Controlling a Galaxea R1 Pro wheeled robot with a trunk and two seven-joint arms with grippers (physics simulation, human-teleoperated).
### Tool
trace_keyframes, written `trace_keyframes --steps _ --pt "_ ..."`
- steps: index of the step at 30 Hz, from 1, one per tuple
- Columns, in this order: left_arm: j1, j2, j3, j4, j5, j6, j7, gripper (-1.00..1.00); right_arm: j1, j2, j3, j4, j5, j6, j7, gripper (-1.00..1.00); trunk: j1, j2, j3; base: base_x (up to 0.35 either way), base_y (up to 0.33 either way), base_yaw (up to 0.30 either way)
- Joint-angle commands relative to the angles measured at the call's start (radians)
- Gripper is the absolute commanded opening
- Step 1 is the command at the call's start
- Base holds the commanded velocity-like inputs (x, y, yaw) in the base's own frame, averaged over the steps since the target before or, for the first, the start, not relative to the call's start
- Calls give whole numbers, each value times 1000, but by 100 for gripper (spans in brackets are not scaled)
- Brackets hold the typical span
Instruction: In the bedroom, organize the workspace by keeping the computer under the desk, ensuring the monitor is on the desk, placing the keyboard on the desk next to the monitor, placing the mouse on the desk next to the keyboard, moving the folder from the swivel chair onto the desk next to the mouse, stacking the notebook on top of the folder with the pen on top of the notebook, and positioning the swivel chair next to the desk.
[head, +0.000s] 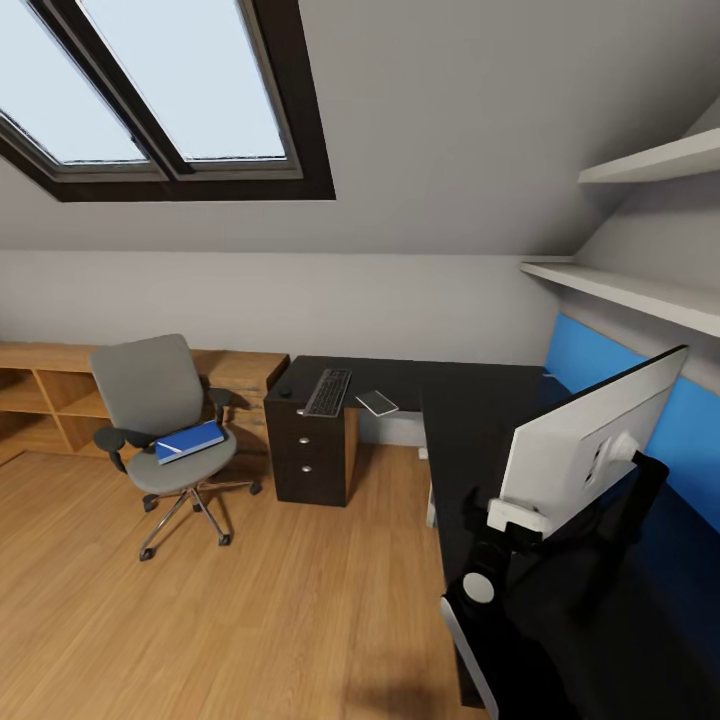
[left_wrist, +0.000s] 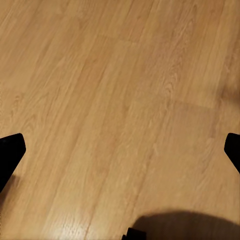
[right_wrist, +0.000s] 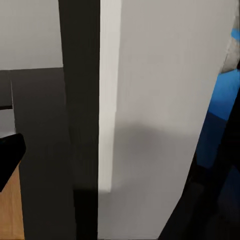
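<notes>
Attic bedroom, wood floor (head: 250, 620); black desk (head: 470, 420); left tool (left_wrist: 120, 150) wide, right tool unclear.

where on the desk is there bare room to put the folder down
Bare patch: the desk corner between the notebook and the monitor. Crowded: the far wing, where mouse, keyboard and notebook lie together. The folder lies on the swivel chair.

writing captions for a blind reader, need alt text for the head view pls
A black L-shaped desk in an attic bedroom holds a keyboard, a mouse and a grey notebook, with a white-backed monitor close to the camera. On the wooden floor left of it, a grey swivel chair carries a blue folder.
</notes>
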Motion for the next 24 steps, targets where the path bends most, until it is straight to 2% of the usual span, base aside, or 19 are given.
trace_keyframes --steps 1,10,24 --pt "-1 1 -8 -1 8 -4 7 100 -1 0 -2 1 2 1 -4 100 0 -1 -1 3 0 0" --pt "-1 -8 -10 12 6 -4 7 100 -2 -7 -40 5 1 1 -2 100 0 -1 -1 1 0 0" --pt "-1 -12 -10 13 6 -4 7 100 -2 -11 -48 5 1 1 -1 100 0 -1 -1 0 0 0"
